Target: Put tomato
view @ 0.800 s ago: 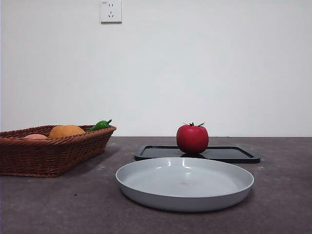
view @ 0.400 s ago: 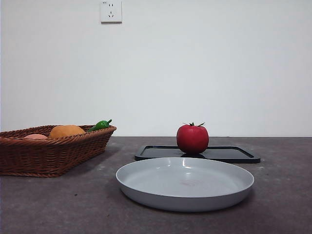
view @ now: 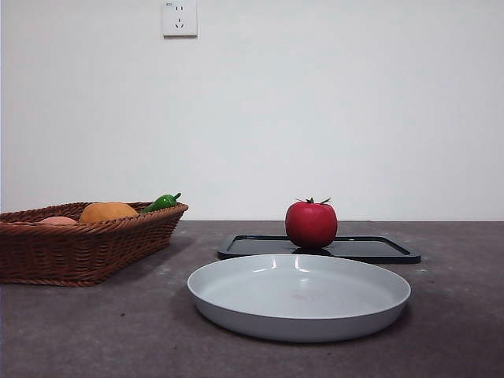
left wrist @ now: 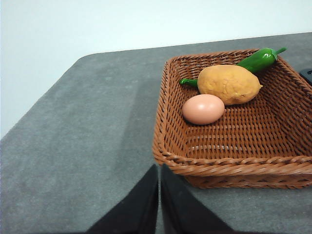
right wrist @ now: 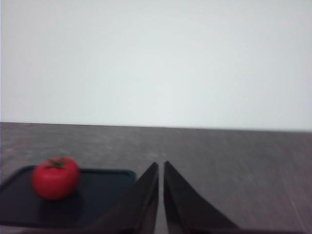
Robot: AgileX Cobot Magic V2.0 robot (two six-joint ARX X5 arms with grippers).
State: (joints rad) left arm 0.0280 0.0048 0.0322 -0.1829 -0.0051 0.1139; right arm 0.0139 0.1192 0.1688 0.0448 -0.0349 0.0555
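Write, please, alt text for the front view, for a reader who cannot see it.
A red tomato sits on a flat black tray on a dark table, behind an empty grey plate. At the left a wicker basket holds an orange fruit and a green pepper; no arm shows.

The front camera sat low, near table height, and looked level across the dark grey table [view: 457,315] toward the white wall; the pale grey round plate [view: 299,295] lay nearest it. The left wrist camera looked down from close range onto the brown woven wicker basket [left wrist: 229,161], which the front view also showed at its left. The right wrist camera looked low and level over the table and shared the glossy red tomato [right wrist: 55,178] on the flat black tray [right wrist: 105,195] with the front view.
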